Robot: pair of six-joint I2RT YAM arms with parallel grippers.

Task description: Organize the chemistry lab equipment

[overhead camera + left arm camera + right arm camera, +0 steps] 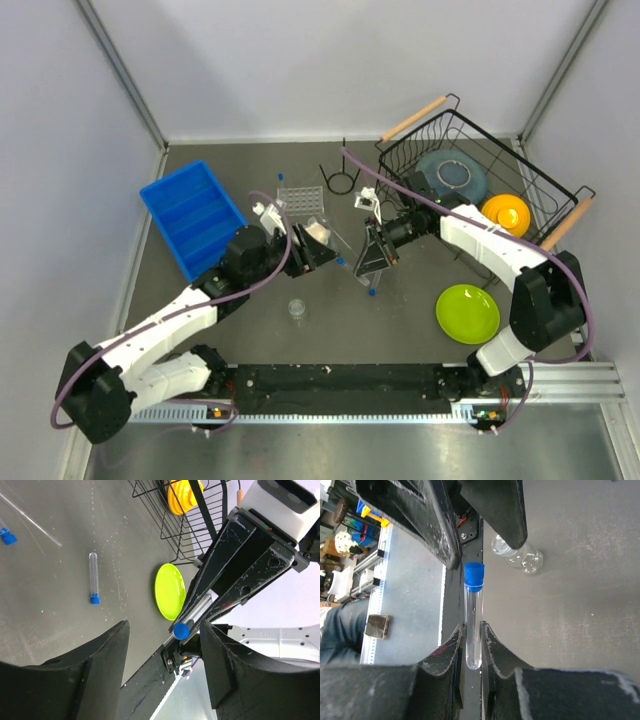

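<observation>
My right gripper [472, 630] is shut on a clear tube [473, 615] and holds it out above the table, blue cap [181, 630] outward. The left gripper [164, 630] faces it, open. Its fingers [445, 525] stand either side of the cap with a gap on both sides. In the top view the two grippers meet mid-table, left [318, 252] and right [372, 258]. A second capped tube [93, 577] lies flat on the table below them. Near the front stands a small clear cup [297, 309]. The clear grid rack [300, 198] and black ring stand [338, 180] are at the back.
A blue bin [192, 215] sits at the back left. The black wire basket [480, 170] at the back right holds a grey plate [452, 175] and an orange bowl [505, 213]. A green plate [467, 313] lies front right. Another blue cap [7, 536] shows at the left wrist view's edge.
</observation>
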